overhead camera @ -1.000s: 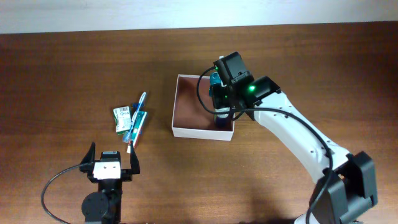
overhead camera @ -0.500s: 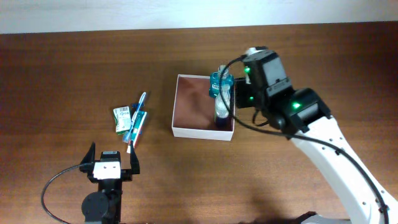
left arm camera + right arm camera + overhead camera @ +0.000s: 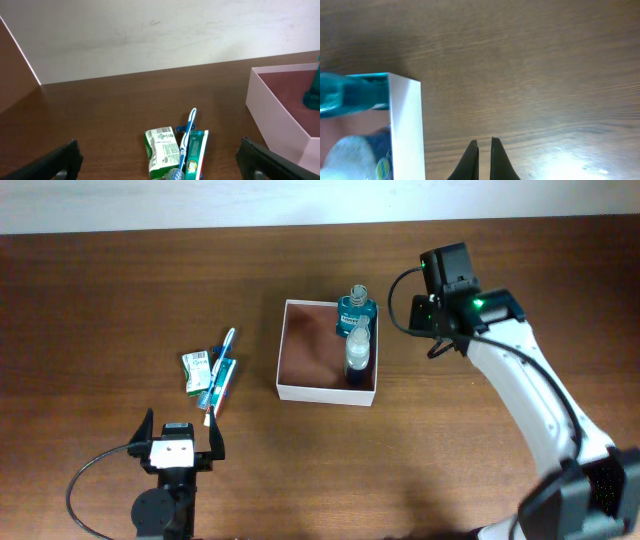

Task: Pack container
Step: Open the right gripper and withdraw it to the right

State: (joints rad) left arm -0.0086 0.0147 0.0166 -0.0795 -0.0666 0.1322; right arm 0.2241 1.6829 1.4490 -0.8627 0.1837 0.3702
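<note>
The container (image 3: 325,392), a square shallow box with white walls and a reddish-brown inside, sits mid-table. A teal bottle (image 3: 354,310) and a white bottle (image 3: 358,353) stand along its right wall. My right gripper (image 3: 428,328) hovers over bare table just right of the box, shut with nothing between its fingers. The right wrist view shows its tips (image 3: 484,145) beside the white wall (image 3: 406,130), with the teal bottle (image 3: 352,92) behind that wall. My left gripper (image 3: 180,430) rests wide open at the front left, empty.
Left of the box lie a green packet (image 3: 197,370), a blue-white toothbrush (image 3: 222,358) and a teal toothpaste box (image 3: 223,380). In the left wrist view they lie straight ahead: packet (image 3: 162,152), toothbrush (image 3: 188,131), toothpaste box (image 3: 198,156); the container's wall (image 3: 272,115) is at right.
My right gripper has drawn back from over the box to the right and closed. The two bottles stay standing inside. The left arm has not moved.
</note>
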